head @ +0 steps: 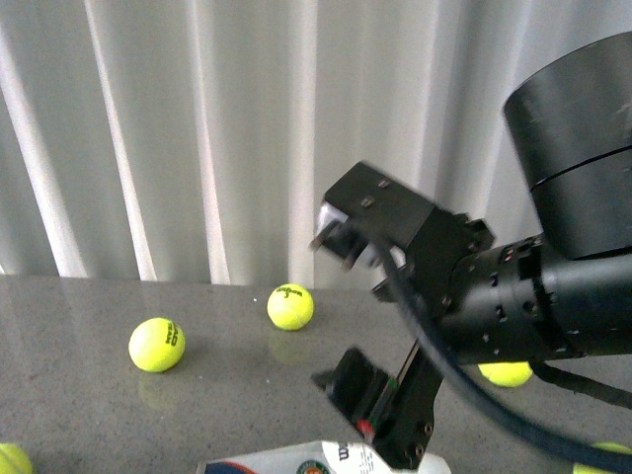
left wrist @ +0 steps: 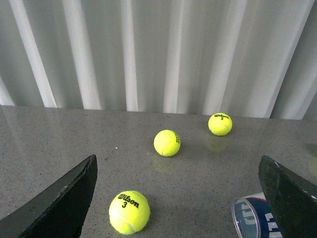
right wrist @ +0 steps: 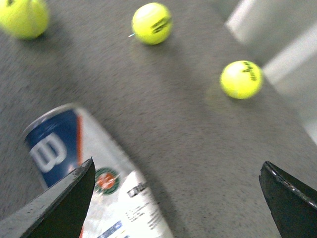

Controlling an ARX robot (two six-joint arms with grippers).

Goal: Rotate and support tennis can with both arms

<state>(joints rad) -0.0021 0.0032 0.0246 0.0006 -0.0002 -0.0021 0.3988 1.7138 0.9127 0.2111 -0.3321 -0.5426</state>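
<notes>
The tennis can lies on its side on the grey table. Its white and navy label shows at the bottom edge of the front view. In the right wrist view the can lies beside one finger, mostly outside the wide gap of my open, empty right gripper. In the front view the bulky black right arm reaches in from the right, with its gripper just above the can. In the left wrist view my left gripper is open and empty. The can's clear end lies by one of its fingers.
Several yellow-green tennis balls lie loose on the table: some in the front view, and one marked "3" between the left fingers. A pale pleated curtain hangs behind the table's far edge.
</notes>
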